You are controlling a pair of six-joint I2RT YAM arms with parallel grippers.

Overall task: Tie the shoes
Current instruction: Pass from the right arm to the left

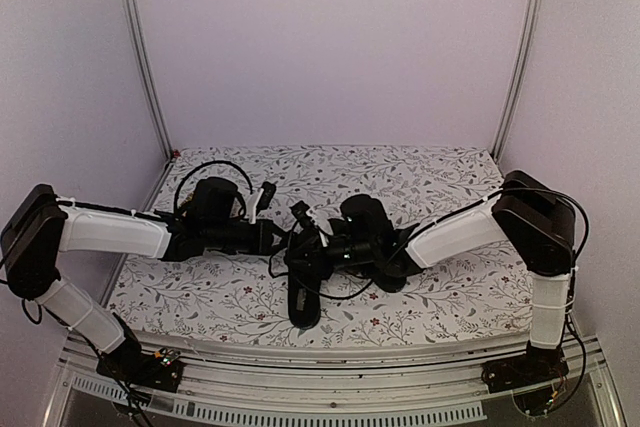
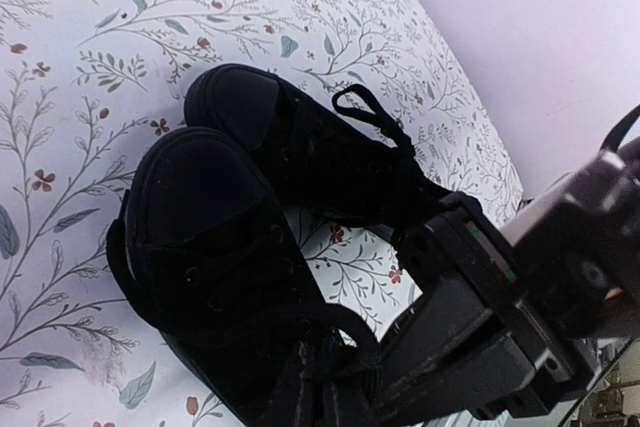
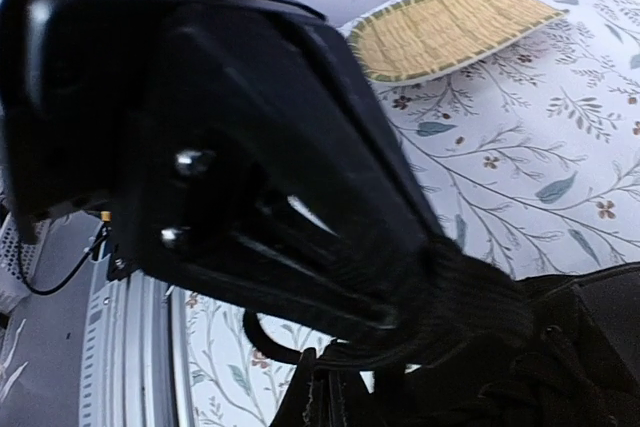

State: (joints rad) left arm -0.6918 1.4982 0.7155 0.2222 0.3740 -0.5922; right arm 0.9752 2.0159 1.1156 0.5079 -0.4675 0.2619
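Note:
Two black shoes lie side by side on the flowered cloth, the nearer shoe (image 2: 210, 237) beside the farther one (image 2: 300, 137), toes pointing away. From above, one shoe (image 1: 304, 302) shows with its toe toward the front edge. The other is mostly hidden under the arms. My left gripper (image 2: 319, 401) is shut on a thin black lace loop (image 2: 364, 336) over the nearer shoe's lacing. My right gripper (image 3: 321, 393) is shut on a black lace (image 3: 261, 348) of the same shoe. Both grippers meet tip to tip above the shoes, left gripper (image 1: 283, 239) against right gripper (image 1: 318, 247).
A yellow woven mat (image 3: 450, 32) lies on the flowered cloth (image 1: 440, 172) beyond the grippers. The left gripper's black body (image 3: 250, 147) fills much of the right wrist view. White walls and metal posts enclose the table; its metal rail (image 1: 330, 387) runs along the front.

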